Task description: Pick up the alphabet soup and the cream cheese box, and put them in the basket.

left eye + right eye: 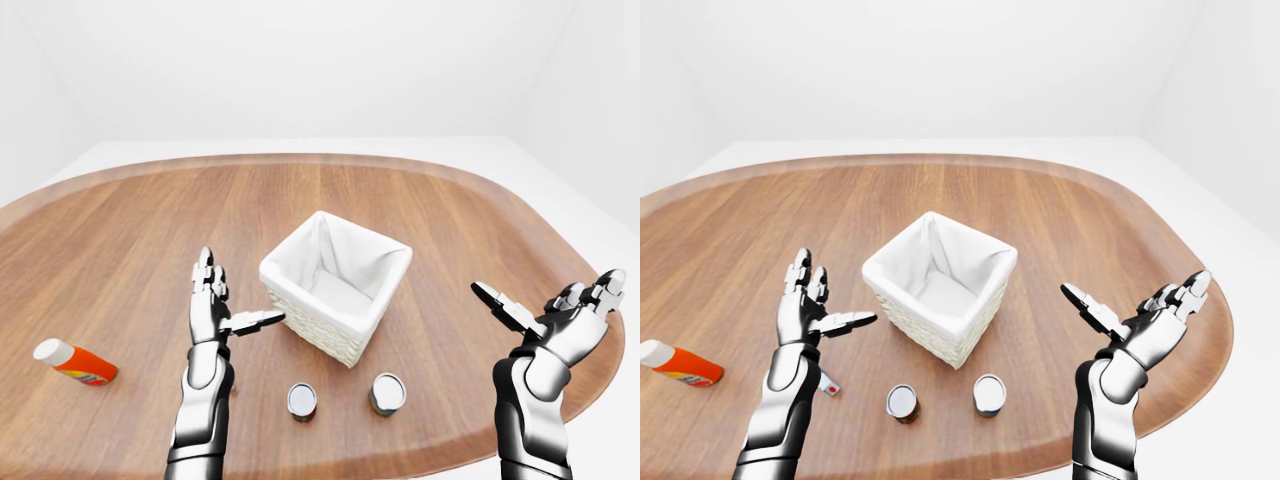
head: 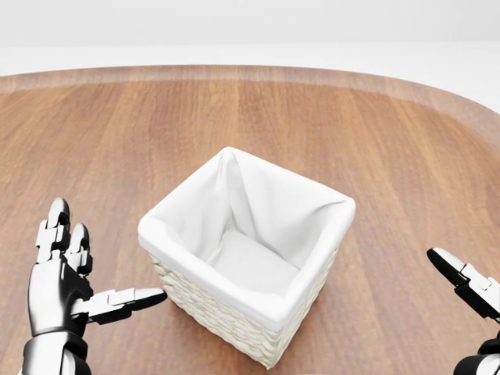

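Wicker basket (image 2: 258,328) with its white cloth lining is sitting mid-table on the wooden table (image 1: 120,250), holding nothing. Two cans are standing upright just below it in the eye views, one with a red label (image 1: 903,403) and one with a blue label (image 1: 989,394); which is the alphabet soup I cannot tell. Left hand (image 1: 212,308) and right hand (image 1: 560,322) are hovering with fingers spread, gripping nothing. An orange bottle (image 1: 75,362) is lying far left.

The basket (image 1: 335,285) stands mid-desk (image 1: 120,250), its mouth open upward and nothing over it. Two upright cans (image 1: 903,403) (image 1: 989,394) sit just below it in the right-eye view, a gap between them. Bare wood lies on both sides of the basket. An orange bottle (image 1: 76,363) lies well apart at the left.
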### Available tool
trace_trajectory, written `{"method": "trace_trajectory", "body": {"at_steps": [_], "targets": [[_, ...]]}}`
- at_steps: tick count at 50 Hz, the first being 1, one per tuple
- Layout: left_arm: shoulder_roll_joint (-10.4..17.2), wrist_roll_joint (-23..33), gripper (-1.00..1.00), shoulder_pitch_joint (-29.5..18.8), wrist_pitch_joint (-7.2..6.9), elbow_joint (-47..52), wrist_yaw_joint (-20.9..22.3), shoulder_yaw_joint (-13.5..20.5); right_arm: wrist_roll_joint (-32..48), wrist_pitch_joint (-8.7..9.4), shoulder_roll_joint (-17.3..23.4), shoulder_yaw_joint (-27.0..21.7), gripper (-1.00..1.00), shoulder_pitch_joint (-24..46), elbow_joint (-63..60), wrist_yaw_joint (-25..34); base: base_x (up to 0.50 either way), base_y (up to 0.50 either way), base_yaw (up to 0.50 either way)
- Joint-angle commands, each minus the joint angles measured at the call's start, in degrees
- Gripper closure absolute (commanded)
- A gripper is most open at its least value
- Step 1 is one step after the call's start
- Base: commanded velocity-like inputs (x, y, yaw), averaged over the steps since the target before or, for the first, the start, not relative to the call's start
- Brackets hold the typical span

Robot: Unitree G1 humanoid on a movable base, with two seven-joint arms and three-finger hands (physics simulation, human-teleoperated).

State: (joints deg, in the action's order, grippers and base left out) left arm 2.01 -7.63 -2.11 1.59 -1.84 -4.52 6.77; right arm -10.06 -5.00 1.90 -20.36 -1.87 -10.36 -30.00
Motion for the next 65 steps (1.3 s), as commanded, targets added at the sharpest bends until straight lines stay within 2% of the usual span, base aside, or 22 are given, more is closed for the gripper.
{"method": "trace_trajectory", "body": {"at_steps": [1,20,23,25,35,37,41,46,49,65], "targets": [[0.1,-0.3,-1.0,-0.1,0.05,-0.1,-1.2,0.3,0.0,0.0,0.0,0.0,-1.0,0.0,-0.1,0.0,0.18,0.0,0.0],[0.2,-0.4,-1.0,0.0,-0.18,-0.1,-0.7,0.1,0.1,0.0,0.0,0.0,-1.0,0.1,0.1,0.0,0.17,0.01,0.0],[0.2,-0.1,-1.0,-0.1,0.29,-0.5,-0.5,0.0,0.1,0.0,0.0,0.0,-1.0,0.0,0.0,0.0,0.0,0.0,0.0],[0.1,0.0,-1.0,0.2,-0.05,0.3,-0.6,-0.1,0.0,0.0,-0.1,-0.1,-1.0,-0.1,-0.3,0.0,0.0,0.0,0.0],[0.1,0.1,-1.0,0.1,0.26,0.0,-0.8,0.0,0.2,0.0,0.1,-0.1,-1.0,0.1,0.0,0.0,0.0,0.0,0.0],[0.0,0.0,-1.0,0.2,-0.05,0.4,-0.8,0.0,0.2,0.0,0.1,-0.1,-1.0,0.2,0.2,0.0,0.0,0.0,0.0],[0.1,0.0,-1.0,-0.2,0.61,-0.7,-0.7,0.1,0.4,0.0,0.1,-0.1,-1.0,0.3,0.6,0.0,0.0,0.0,0.0],[0.2,0.0,-1.0,-0.2,0.57,-0.8,-0.6,0.1,0.8,0.0,0.3,0.0,-1.0,0.5,0.9,0.0,0.0,0.0,0.0],[0.1,0.2,-1.0,-0.1,0.07,-0.3,-0.7,-0.1,1.4,0.0,0.4,0.1,-1.0,0.7,1.5,0.0,0.0,0.0,0.0],[0.1,0.3,-1.0,-0.1,0.04,-0.2,-0.7,-0.1,1.4,0.0,0.4,0.1,-1.0,0.7,1.6,0.0,0.0,0.0,0.0]]}}
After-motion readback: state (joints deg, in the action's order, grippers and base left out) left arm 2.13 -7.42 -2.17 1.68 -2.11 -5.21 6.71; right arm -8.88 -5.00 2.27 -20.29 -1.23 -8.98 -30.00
